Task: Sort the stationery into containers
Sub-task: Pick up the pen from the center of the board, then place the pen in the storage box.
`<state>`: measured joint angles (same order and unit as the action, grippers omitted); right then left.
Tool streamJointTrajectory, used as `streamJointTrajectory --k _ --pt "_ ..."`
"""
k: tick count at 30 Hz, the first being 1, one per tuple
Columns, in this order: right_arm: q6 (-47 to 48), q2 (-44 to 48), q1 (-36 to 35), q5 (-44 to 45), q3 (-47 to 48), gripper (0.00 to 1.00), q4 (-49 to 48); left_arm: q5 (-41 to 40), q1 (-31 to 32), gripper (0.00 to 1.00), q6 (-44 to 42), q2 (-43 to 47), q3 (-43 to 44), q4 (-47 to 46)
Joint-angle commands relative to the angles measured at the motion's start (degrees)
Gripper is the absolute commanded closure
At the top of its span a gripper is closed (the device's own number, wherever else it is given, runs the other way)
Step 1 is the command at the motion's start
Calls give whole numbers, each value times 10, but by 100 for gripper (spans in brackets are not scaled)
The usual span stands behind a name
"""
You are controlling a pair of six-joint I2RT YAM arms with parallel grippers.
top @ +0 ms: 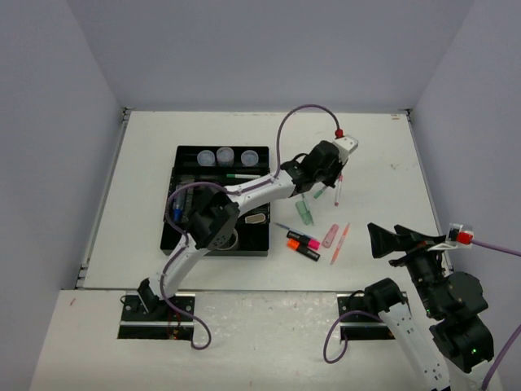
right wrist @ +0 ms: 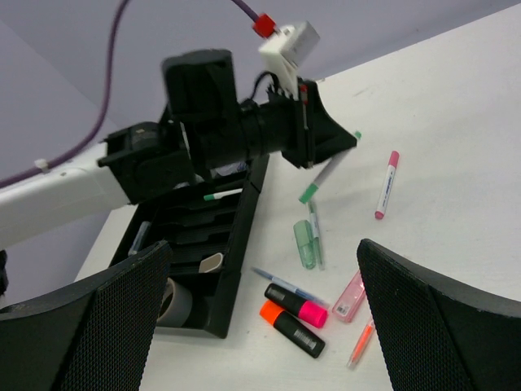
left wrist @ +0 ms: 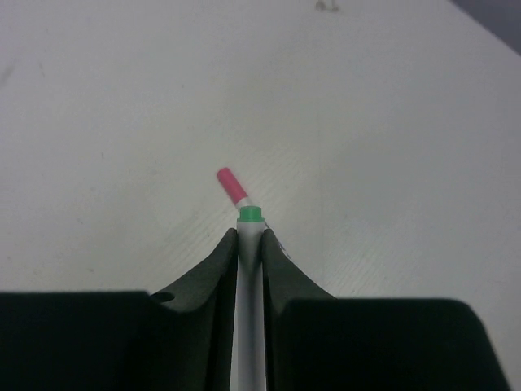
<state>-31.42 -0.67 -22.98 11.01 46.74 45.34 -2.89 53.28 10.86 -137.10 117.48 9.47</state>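
Layout, seen from above
The orange and pink plastic highlighters [top: 303, 241] are laid at frame centre, right of the black rectangular plastic organiser tray [top: 213, 253].

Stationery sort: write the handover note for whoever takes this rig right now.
Left gripper: shut on a green-capped pen, right of the tray.
Right gripper: open, empty, at the near right.
Done: three clear tubs, tape roll and green pen lie in the tray.
Left: place the held pen. On the table: pink-capped pen, green highlighter, orange highlighter, pink highlighter, pale pink highlighter, orange pen, blue pen.
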Motion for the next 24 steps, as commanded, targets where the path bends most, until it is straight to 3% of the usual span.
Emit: streamJointTrajectory --k 1,4,5,9,13,18,24 --pt "8 4 -2 1 -1 1 -19 48 -2 100 -101 87 25 -45" --pt "8 16 -2 2 -1 1 -19 52 -6 100 -240 138 -14 -32" --pt "8 18 -2 2 -2 1 -19 55 -9 100 -252 143 -34 -36" --pt "7 22 -2 2 -1 1 -19 116 -50 100 -422 257 -191 -108" --pt "7 26 -2 3 -1 1 -20 227 -139 100 -483 339 -335 -172" --pt "9 28 -2 4 -2 1 -23 330 -222 100 -557 343 -398 -156" --pt "9 27 -3 3 -4 1 -24 408 -296 100 -602 277 -364 -28"
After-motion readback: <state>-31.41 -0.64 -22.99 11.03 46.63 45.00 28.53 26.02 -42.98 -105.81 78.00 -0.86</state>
